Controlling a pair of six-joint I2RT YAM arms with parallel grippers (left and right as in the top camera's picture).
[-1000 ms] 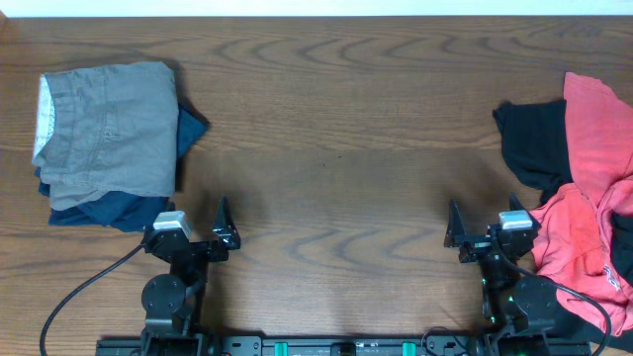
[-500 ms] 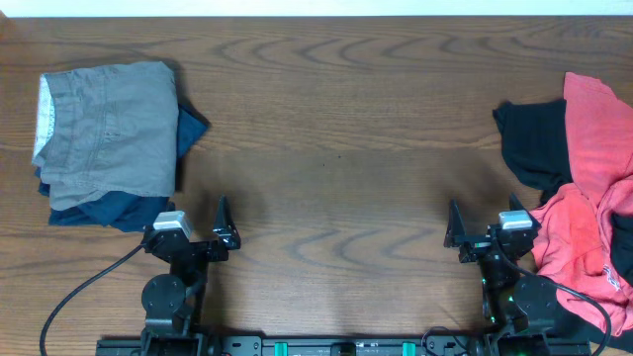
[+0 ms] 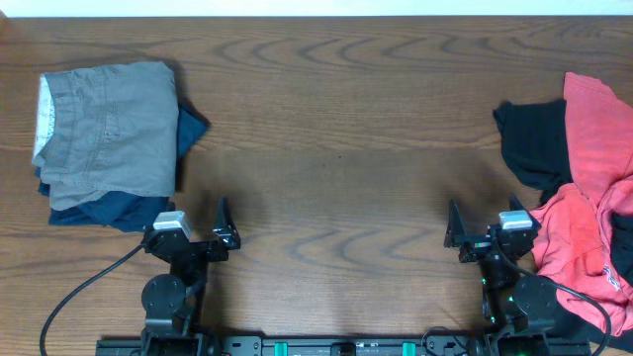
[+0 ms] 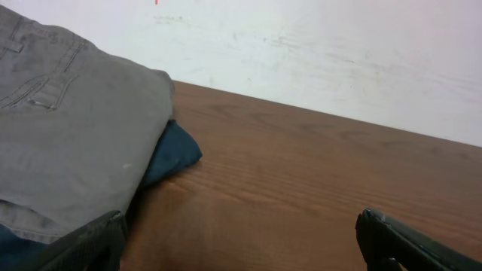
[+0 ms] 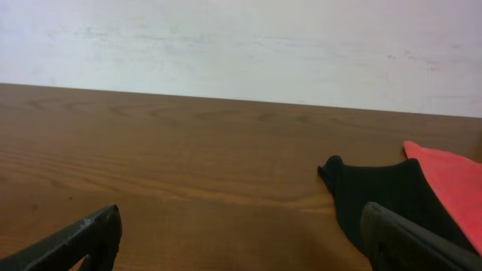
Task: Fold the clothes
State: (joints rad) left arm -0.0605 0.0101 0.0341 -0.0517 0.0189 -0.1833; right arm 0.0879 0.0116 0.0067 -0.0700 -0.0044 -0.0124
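Observation:
The clothes lie crumpled at the table's right edge: a coral-red T-shirt (image 3: 593, 188) partly over a limp black garment (image 3: 534, 143). In the right wrist view the black garment (image 5: 376, 199) lies ahead to the right, with a corner of the red shirt (image 5: 448, 181) behind it. My right gripper (image 3: 490, 235) rests near the front edge just left of the pile, open, with only bare wood between its fingers (image 5: 241, 252). My left gripper (image 3: 193, 232) sits at the front left, open and empty (image 4: 241, 252).
A folded grey garment (image 3: 109, 129) lies on a navy blue one (image 3: 109, 208) at the back left, right beside my left gripper. In the left wrist view, the grey garment (image 4: 68, 143) and the navy one (image 4: 173, 150) show. Brown wooden table (image 3: 336, 148); white wall behind.

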